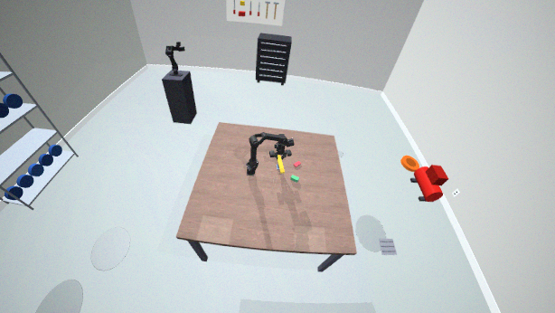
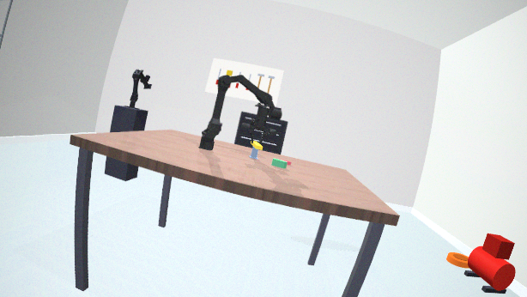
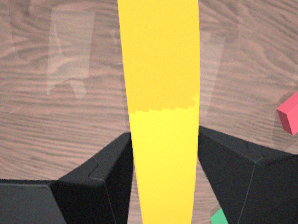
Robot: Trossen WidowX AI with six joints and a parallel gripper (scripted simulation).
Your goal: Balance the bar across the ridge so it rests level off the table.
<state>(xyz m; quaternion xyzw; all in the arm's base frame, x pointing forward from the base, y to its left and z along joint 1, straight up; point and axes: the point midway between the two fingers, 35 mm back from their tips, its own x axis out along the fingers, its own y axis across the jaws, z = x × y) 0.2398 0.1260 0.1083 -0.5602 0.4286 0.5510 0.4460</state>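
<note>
The yellow bar (image 1: 281, 165) (image 2: 257, 146) (image 3: 162, 60) lies across the top of the blue ridge (image 1: 277, 167) (image 2: 254, 154), clear of the table. It looks about level, though its far end is hard to see. My gripper (image 1: 280, 156) (image 2: 257, 142) (image 3: 162, 137) points down over the bar. Its fingers stand open just barely, one on each side of the bar and very close to its edges. In the wrist view the bar runs up between the fingertips and hides the ridge.
A green block (image 1: 295, 178) (image 2: 279, 163) (image 3: 218, 217) and a red block (image 1: 297, 164) (image 2: 288, 163) (image 3: 290, 116) lie on the wooden table (image 1: 226, 194) (image 2: 172, 150) to the right of the ridge, in the top and exterior views. The arm's base stands to the left.
</note>
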